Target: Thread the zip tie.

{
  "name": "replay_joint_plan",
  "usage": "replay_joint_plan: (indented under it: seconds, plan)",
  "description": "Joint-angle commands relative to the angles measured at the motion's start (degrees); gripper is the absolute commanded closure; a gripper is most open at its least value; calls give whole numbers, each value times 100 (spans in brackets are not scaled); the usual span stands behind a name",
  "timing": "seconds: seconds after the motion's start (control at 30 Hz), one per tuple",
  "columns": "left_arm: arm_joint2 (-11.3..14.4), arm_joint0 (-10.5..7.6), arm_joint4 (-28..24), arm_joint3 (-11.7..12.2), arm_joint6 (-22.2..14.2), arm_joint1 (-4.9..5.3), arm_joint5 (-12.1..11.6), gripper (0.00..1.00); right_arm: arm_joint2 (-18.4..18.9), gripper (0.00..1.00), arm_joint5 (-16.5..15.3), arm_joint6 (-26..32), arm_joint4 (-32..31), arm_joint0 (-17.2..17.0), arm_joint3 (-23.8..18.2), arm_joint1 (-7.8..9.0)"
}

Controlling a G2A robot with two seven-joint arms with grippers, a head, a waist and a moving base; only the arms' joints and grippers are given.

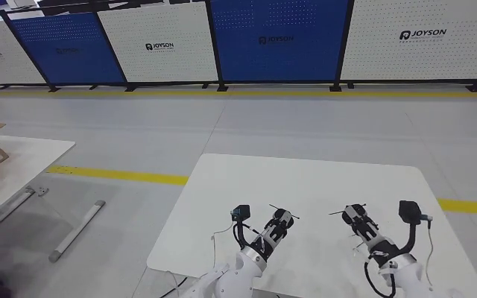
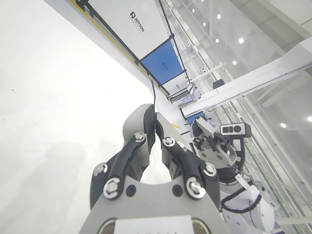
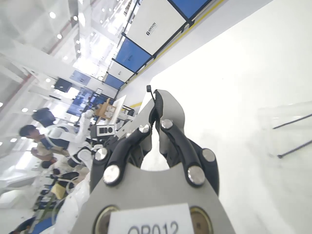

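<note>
My left gripper (image 1: pixel 282 216) (image 2: pixel 154 113) is shut on the thin black tail of a zip tie (image 2: pixel 152 93), which sticks out past its fingertips. My right gripper (image 1: pixel 352 214) (image 3: pixel 156 96) is shut on a black zip tie just below its square head (image 3: pixel 149 89). Both grippers hover over the near part of the white table (image 1: pixel 298 179), a short way apart, tips facing away from me. The right gripper (image 2: pixel 198 124) appears farther off in the left wrist view. Whether both hold one tie, I cannot tell.
Two loose black zip ties (image 3: pixel 292 121) (image 3: pixel 295 149) lie on the table beside the right gripper, by some clear plastic. A second white table (image 1: pixel 30 156) stands at the far left. Blue and white panels (image 1: pixel 276 37) line the back.
</note>
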Motion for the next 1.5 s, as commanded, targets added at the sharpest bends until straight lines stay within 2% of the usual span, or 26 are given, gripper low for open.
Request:
replay_joint_plan:
  seconds: [0.0,0.07,0.4,0.57,0.87,1.2,1.27,1.47]
  plan:
    - [0,0,0,0,0,0,0,100,-166,100,85,-178,-14,3,-30,-44]
    - [0,0,0,0,0,0,0,100,-362,100,322,-284,-84,43,-16,-90]
    - [0,0,0,0,0,0,0,100,-362,100,322,-284,-84,43,-16,-90]
    - [0,0,0,0,0,0,0,100,-325,100,166,-45,12,19,-40,-116]
    - [0,0,0,0,0,0,0,100,-647,100,725,295,-785,244,-187,-176]
    - [0,0,0,0,0,0,0,100,-647,100,725,295,-785,244,-187,-176]
    - [0,0,0,0,0,0,0,100,-642,100,500,435,-702,235,-138,-184]
    - [0,0,0,0,0,0,0,100,-578,100,407,509,-991,157,-318,-192]
